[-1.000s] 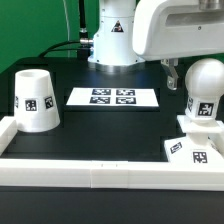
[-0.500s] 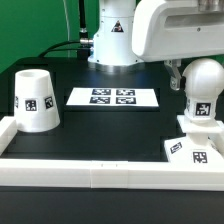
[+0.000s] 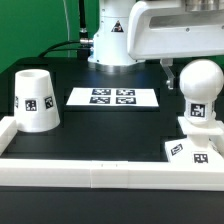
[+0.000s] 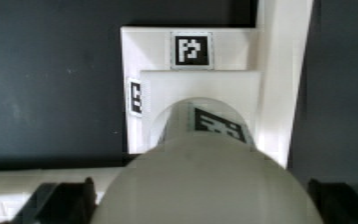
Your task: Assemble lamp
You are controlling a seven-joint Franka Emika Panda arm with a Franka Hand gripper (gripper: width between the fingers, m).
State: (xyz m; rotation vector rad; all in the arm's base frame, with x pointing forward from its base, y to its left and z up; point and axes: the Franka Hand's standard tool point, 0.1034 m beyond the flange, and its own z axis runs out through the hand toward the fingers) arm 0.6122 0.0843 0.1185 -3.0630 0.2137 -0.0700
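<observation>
once the gripper closed, we saw the bulb [image 3: 203, 88] seemingly seated on the base [image 3: 190, 152], shade [image 3: 35, 100] pending, but couldn't tell if the gripper [image 4: 194, 205] held it.

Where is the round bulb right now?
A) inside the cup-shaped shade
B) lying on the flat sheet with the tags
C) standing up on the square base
C: the bulb stands upright on the base at the exterior view's right, well apart from the shade and the marker board.
</observation>
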